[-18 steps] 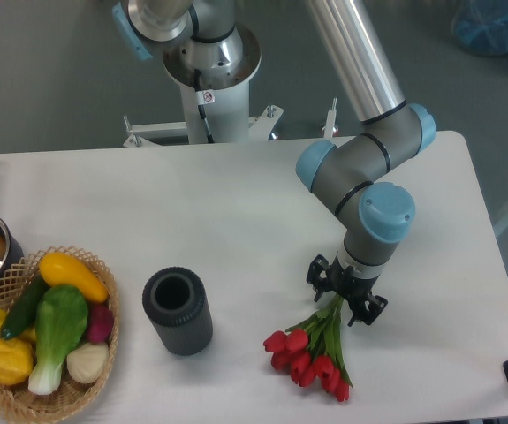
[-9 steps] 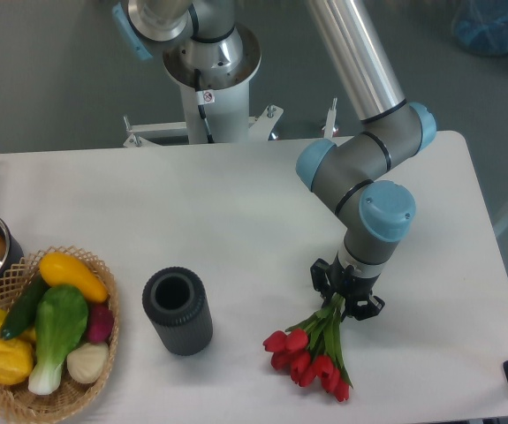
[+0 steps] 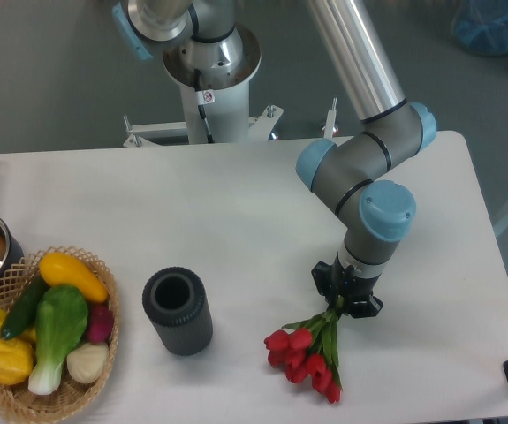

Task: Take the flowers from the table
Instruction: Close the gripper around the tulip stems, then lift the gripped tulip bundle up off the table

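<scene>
Red flowers (image 3: 307,358) just below end effector (image 3: 346,299), seemingly clamped on stems, white table (image 3: 236,221)

Across the upper frame we see a silver tube arm (image 3: 355,57) with grey joints and light-blue caps, a white base column, and a black gripper (image 3: 346,292) lower right.
</scene>
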You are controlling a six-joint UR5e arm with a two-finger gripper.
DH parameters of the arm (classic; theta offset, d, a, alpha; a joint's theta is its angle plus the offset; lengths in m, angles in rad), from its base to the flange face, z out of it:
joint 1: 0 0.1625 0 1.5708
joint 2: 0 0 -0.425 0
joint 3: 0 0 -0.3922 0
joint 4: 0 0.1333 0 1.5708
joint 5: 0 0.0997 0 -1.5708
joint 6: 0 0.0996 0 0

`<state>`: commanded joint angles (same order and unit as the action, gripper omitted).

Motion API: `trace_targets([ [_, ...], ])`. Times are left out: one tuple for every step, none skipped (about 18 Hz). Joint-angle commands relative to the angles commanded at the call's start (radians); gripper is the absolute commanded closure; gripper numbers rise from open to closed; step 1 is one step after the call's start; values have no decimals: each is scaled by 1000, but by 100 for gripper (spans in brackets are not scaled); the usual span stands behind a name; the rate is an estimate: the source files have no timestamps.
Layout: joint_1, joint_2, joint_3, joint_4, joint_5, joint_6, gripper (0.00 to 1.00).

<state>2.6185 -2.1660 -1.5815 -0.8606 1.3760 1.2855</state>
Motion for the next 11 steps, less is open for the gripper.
trace_targets([
  [2, 8, 0, 0, 0, 0, 84],
  [3, 20, 3, 2, -3, -2, 84],
  [6, 34, 6, 5, -15, -5, 84],
  [9, 47, 9, 5, -41, -6, 84],
  [12, 58, 12, 5, -75, -9, 84],
  [20, 69, 12, 5, -109, -14, 84],
  [29, 81, 12, 5, -138, -27, 84],
  [31, 92, 15, 6, -165, -41, 84],
  [34, 100, 24, 6, -191, -55, 84],
  [43, 110, 29, 6, -215, -70, 84],
  [48, 121, 37, 6, -241, -89, 84],
])
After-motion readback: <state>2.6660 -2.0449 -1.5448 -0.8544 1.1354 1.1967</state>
